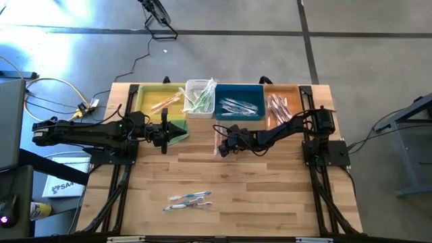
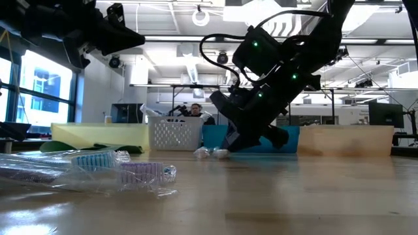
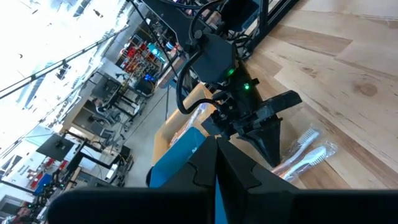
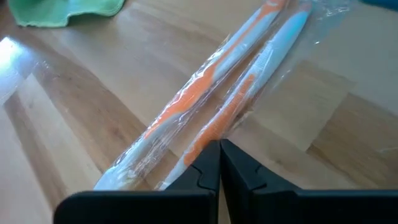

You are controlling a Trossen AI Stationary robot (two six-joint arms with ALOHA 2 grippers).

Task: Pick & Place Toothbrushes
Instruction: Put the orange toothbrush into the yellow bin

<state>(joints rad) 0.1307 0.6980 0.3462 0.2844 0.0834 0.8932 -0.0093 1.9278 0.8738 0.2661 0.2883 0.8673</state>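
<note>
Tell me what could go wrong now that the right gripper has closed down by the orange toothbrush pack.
1. The right gripper is shut at the edge of the orange toothbrush pack; it may have pinched only the clear wrapper, or nothing, so the pack could slip on lifting.
2. The pack lies close in front of the blue bin; a lift could snag its wall.
3. The left gripper waits nearby, shut.

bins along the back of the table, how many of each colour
yellow bin: 1
white basket: 1
blue bin: 1
orange bin: 1
total: 4
</note>
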